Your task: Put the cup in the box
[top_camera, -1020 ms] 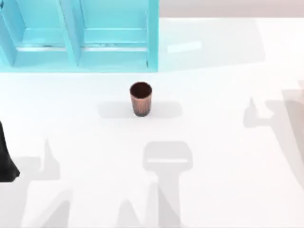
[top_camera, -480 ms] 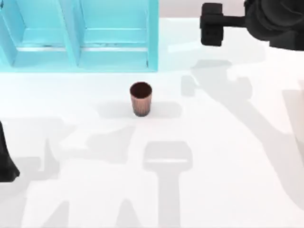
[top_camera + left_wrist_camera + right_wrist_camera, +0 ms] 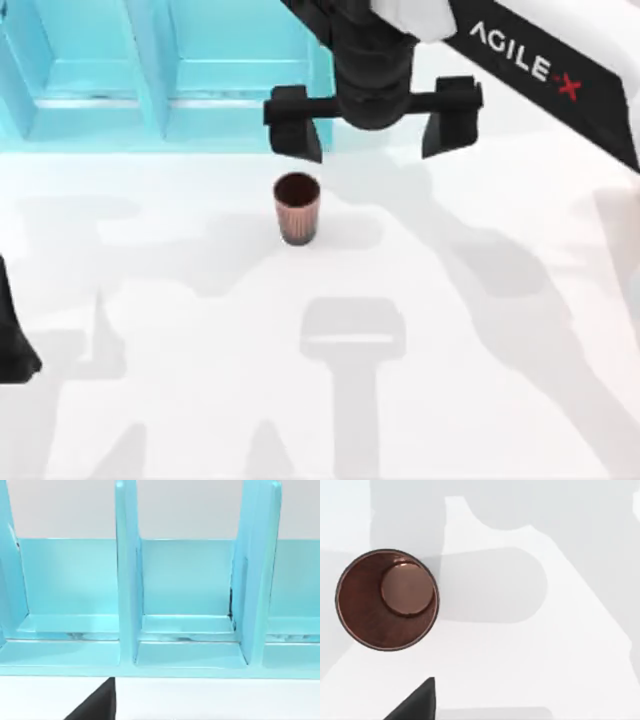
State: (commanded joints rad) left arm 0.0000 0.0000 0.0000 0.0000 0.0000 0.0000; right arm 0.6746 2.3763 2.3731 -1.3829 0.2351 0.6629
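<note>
Hovering right gripper (image 3: 372, 128), fingers spread, near upright cup (image 3: 296, 208)

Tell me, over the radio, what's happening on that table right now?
Right gripper open, above the table just behind the cup. Cup upright, untouched, in front of the blue box. Left arm parked at left edge. Nothing blocking.

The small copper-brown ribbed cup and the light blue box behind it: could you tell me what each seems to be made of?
The small copper-brown ribbed cup looks like brushed copper-toned metal: its inner base catches a soft sheen, though coated plastic is possible. The light blue compartmented box looks like painted wood: flat matte panels with dark worn patches along the joints.
</note>
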